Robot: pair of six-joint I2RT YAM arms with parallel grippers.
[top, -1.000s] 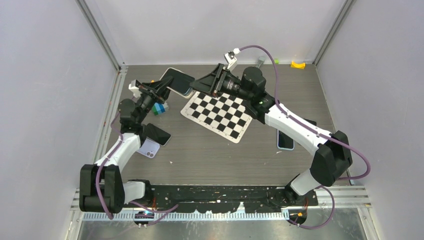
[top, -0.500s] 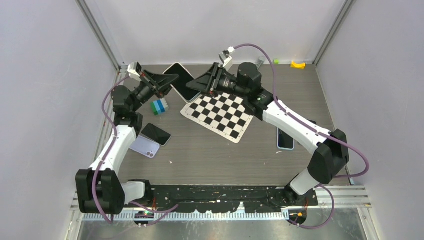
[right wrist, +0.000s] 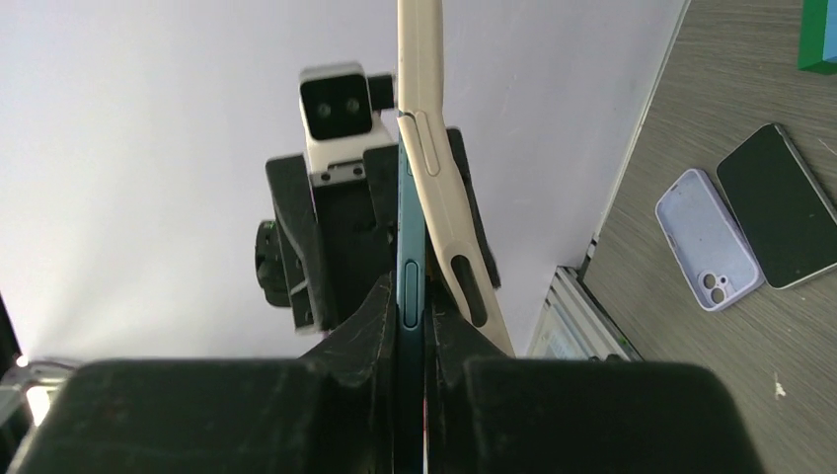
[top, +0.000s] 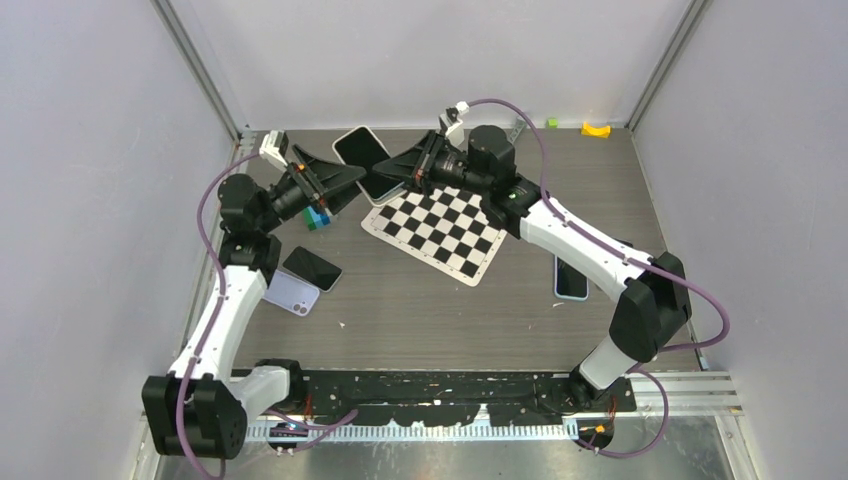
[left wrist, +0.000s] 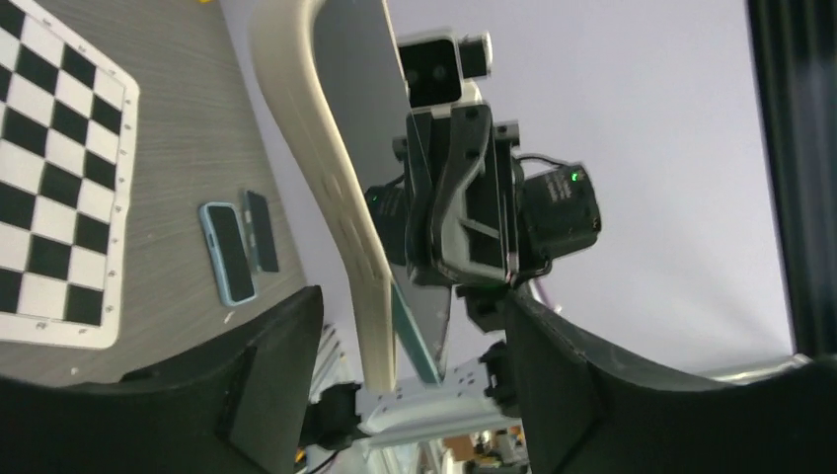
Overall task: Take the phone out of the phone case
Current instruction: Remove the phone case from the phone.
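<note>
The teal phone [right wrist: 410, 286] is held on edge in the air above the table's far side, with my right gripper [right wrist: 410, 296] shut on its bare edge. Its cream phone case [right wrist: 434, 148] still hugs the far end and bows away from the phone beside my right finger. From above, phone and case [top: 362, 150] hang between the two grippers, the right gripper [top: 388, 170] on one side. My left gripper [left wrist: 410, 301] is open, its fingers [left wrist: 266, 375] wide on either side of the case [left wrist: 326, 148] without touching it. That open left gripper [top: 352, 178] shows from above too.
A checkerboard mat [top: 437, 228] lies below the grippers. A lavender case [top: 291, 294] and a black phone [top: 312, 268] lie at the left, coloured blocks [top: 318, 216] behind them. A blue-cased phone [top: 571, 277] lies at the right, a yellow piece [top: 596, 128] in the far corner.
My left gripper has opened and let go of the case. My right gripper has closed onto the phone. Both grippers and the phone have shifted.
</note>
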